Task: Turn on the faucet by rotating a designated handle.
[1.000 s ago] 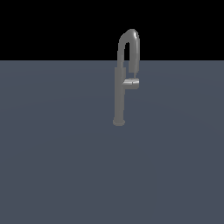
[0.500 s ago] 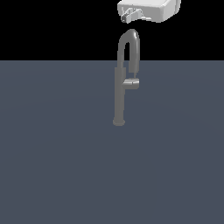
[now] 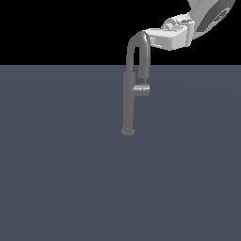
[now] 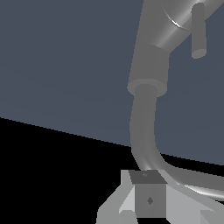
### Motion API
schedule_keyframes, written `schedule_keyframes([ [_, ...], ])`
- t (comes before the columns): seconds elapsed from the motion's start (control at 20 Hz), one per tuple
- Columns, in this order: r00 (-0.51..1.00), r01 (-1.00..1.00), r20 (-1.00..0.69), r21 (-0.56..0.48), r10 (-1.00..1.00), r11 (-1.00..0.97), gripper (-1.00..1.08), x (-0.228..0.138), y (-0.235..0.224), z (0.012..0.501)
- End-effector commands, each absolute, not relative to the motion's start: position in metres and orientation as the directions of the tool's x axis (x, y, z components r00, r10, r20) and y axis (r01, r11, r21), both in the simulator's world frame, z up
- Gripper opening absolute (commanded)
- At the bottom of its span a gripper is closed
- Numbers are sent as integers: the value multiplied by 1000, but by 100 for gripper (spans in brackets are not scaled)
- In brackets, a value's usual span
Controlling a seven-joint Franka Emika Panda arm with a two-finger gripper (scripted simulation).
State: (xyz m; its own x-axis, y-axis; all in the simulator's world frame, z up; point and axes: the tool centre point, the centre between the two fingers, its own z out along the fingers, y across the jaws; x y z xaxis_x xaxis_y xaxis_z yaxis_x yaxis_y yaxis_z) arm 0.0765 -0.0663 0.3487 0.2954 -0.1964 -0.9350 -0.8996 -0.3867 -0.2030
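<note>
Hand [image 3: 151, 38] first: a smooth white, blocky shell hanging from the arm at the exterior view's upper right, its tip pressed close against the top of the gooseneck arch. In the wrist view one dark grey square finger pad [image 4: 149, 200] with a small diamond mark sits just beside the curved spout tube, framed by pale grey finger housings — whether the hand is spread or clenched, I cannot tell, since the gap between the tips is hidden.

The faucet [image 3: 128, 101] stands upright near the middle of the desk [image 3: 56, 179], a flat slate-blue surface without texture. It is matte grey metal: a straight round stem on a small round base flange, with a thinner tube rising from a collar and bending over in an inverted U.

The handle [image 3: 141, 89] is a short stubby cylinder jutting sideways from the stem toward the exterior view's right — slightly lighter and glossier than the rest, well below the hand and apart from it.
</note>
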Motion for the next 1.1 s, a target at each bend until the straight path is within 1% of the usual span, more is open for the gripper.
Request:
schedule_keyframes([
  [0.0,247,-922,-954,-177,-170,-344,-100,84,-71,335],
  [0.6,41,-986,-999,-35,-35,-162,-100,105,-86,265],
  [0.8,7,-991,-1000,-6,-8,-131,-100,107,-88,252],
  [1.05,-1,-992,-1000,1,-1,-124,-100,108,-87,249],
])
